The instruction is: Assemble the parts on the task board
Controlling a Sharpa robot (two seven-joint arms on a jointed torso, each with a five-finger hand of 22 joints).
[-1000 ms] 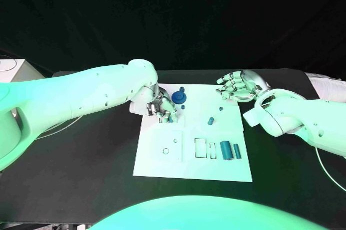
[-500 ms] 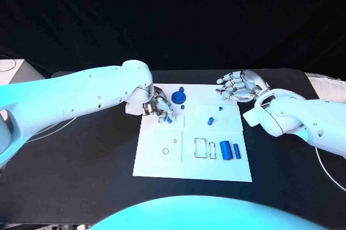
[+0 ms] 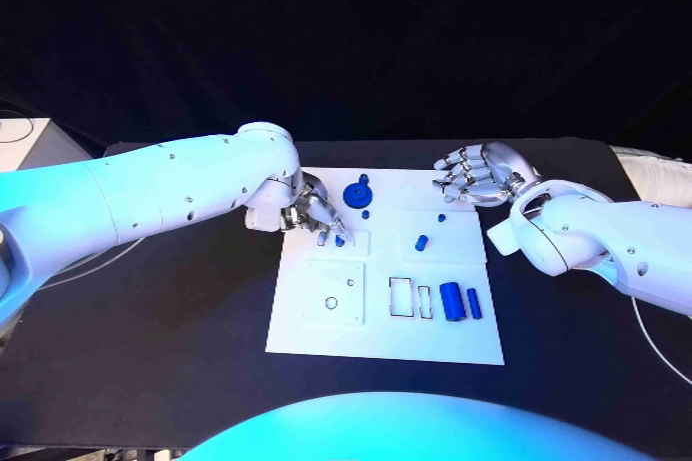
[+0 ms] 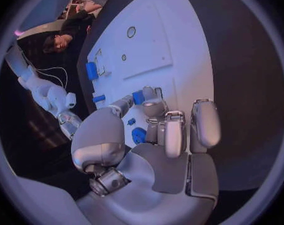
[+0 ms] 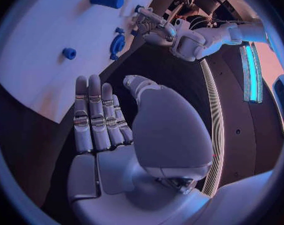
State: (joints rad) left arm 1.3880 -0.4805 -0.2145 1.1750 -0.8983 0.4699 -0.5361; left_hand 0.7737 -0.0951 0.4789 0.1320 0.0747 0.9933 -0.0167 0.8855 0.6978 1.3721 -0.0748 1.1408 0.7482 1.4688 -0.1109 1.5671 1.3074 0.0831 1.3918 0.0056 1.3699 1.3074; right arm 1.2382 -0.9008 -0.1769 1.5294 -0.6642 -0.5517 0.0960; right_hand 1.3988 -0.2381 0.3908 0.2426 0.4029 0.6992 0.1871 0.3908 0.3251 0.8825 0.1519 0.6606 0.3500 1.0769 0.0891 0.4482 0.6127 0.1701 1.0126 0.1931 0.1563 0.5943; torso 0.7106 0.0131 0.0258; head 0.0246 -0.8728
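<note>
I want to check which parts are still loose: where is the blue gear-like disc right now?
In the head view the blue disc lies near the task board's far edge, just right of the left hand, untouched.

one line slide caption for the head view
Left hand holds a small blue part over the white board; right hand open at its far corner.

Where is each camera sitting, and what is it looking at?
Head view: on the robot's head, looking down at the task board; both arms reach in, left hand and right hand.
Left wrist view: behind the left hand, facing the board.
Right wrist view: behind the right hand, facing the board's corner.
Shared: both wrist views show the blue gear.
</note>
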